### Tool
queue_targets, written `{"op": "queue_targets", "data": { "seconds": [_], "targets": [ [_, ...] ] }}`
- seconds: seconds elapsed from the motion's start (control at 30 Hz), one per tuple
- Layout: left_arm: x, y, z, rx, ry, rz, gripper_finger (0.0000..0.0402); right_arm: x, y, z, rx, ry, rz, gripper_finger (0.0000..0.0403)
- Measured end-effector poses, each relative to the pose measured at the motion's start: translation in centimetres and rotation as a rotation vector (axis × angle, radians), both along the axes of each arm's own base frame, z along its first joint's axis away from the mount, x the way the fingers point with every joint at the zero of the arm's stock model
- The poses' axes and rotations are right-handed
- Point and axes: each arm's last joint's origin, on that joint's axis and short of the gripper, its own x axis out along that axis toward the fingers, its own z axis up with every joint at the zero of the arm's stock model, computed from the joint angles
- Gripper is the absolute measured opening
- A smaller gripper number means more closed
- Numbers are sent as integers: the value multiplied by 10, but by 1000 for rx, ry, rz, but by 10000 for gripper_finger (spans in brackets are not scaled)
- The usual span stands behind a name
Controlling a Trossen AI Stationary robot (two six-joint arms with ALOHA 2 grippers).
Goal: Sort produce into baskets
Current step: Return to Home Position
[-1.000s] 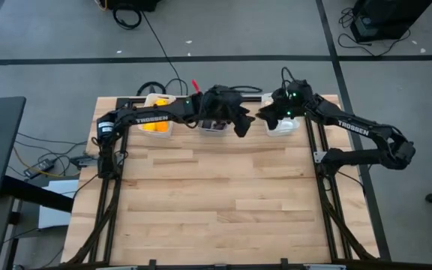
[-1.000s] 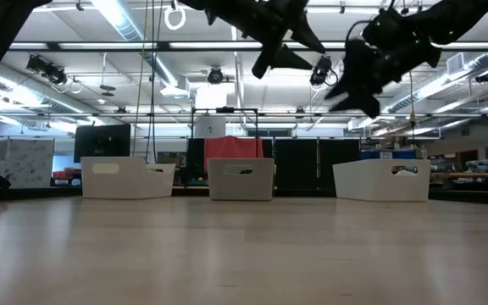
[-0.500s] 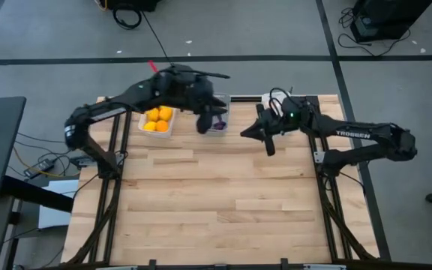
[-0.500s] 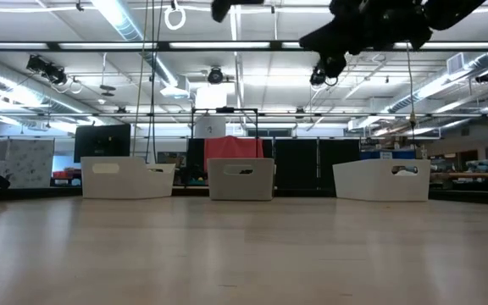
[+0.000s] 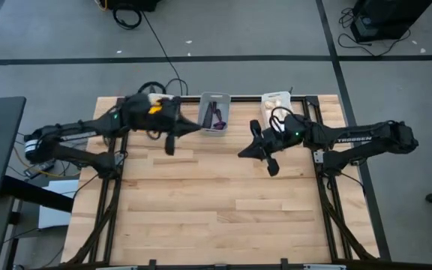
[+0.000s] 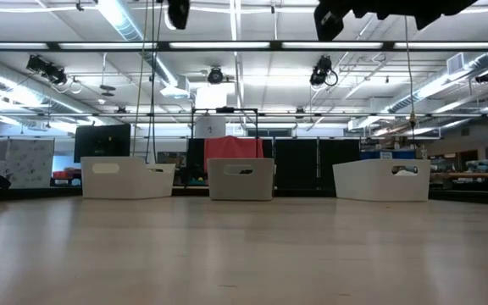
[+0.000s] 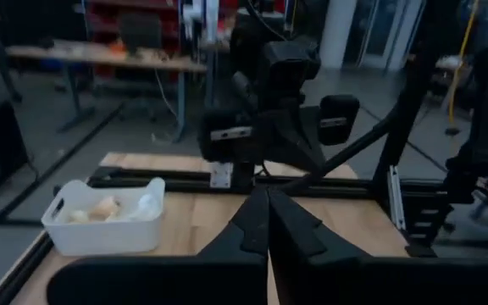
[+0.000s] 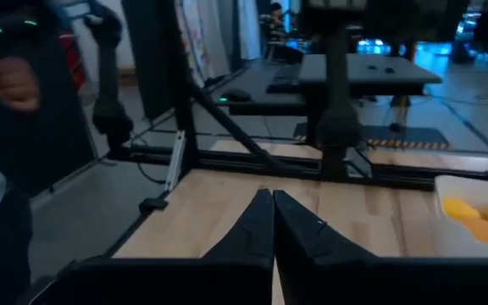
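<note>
Produce [image 7: 100,207] lies in the bins [image 6: 241,179]; a low swing could spill it.
Left gripper [image 7: 267,203], pinched together and empty, hangs near the orange bin [image 6: 128,178]; right gripper [image 8: 273,205], likewise, near the garlic bin [image 7: 100,235]. Either could clip a rim going home.

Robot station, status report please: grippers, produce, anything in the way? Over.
Left gripper, right gripper shut, empty, above table. Oranges in left bin, purple pieces in middle bin, garlic in right bin. No obstruction seen.
</note>
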Motion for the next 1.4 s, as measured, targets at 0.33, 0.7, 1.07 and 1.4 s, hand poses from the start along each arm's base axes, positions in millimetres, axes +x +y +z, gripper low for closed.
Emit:
{"op": "queue_targets", "data": {
  "seconds": [0.33,0.7,1.07,1.4],
  "targets": [
    [-70,-10,-50,193,-121,122,4,-25,-4,12,-77,7,-78,6],
    [-110,-20,-63,149,13,121,4,-89,-7,26,-167,33,-224,6],
    [-104,-22,-96,192,104,14,10,-126,-6,-26,7,-87,-337,6],
    [-110,-24,-131,108,-9,15,11,-144,-1,-46,20,-159,-312,6]
  ]
}}
